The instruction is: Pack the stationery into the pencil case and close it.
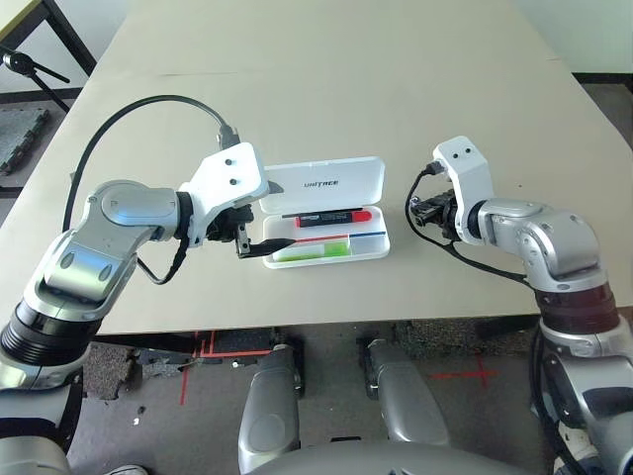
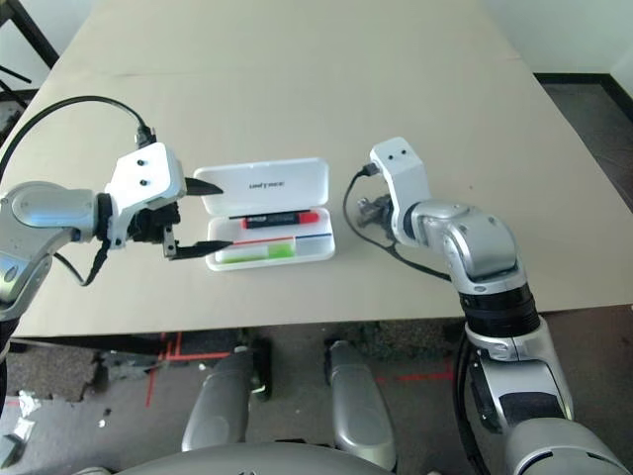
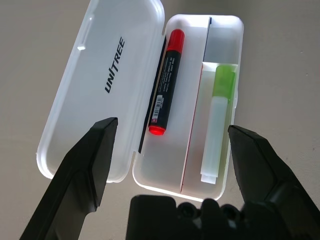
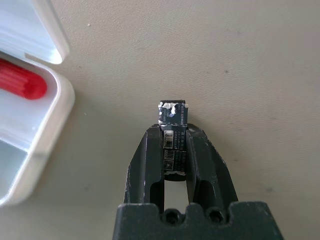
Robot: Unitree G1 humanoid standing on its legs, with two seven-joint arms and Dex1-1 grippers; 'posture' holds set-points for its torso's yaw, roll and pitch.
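Note:
The white pencil case (image 1: pixel 341 170) lies open mid-table, its lettered lid folded back flat. In its tray lie the black marker with red cap (image 1: pixel 331 218) and, in the nearer compartment, the white highlighter with lime-green cap (image 3: pixel 218 120). My left gripper (image 2: pixel 225 214) is open at the case's left end, one finger over the lid's edge and the other by the tray's near corner. Right of the case, my right gripper (image 4: pixel 173 132) is shut on the tiny black block with printed labels, close over the table. The block's end pokes out past the fingertips.
The beige table (image 1: pixel 326 89) stretches far behind the case. A black cable (image 1: pixel 138 109) loops over my left arm. The table's front edge runs just below the case, with floor beyond it.

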